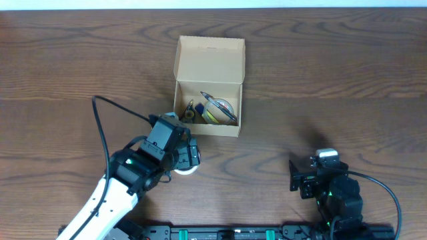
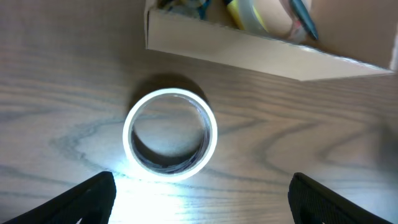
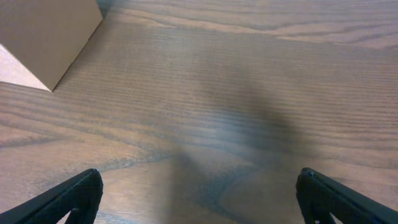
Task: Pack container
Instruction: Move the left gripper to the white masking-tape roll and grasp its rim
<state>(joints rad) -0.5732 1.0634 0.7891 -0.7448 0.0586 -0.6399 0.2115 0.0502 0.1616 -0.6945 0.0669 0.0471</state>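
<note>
Under left gripper (image 2: pixel 202 200), jaws spreading wide, white tape roll (image 2: pixel 170 134) is lying flat, hole up. Container (image 1: pixel 207 129) is sitting just beyond on far side, lid open. Left arm is nearer. Right gripper (image 3: pixel 199 200) is hanging well right, jaws spread too.

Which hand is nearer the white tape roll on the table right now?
Left. The left hand is right at the tape roll, which lies just ahead of its open fingers; the right hand sits far off to its right.
</note>
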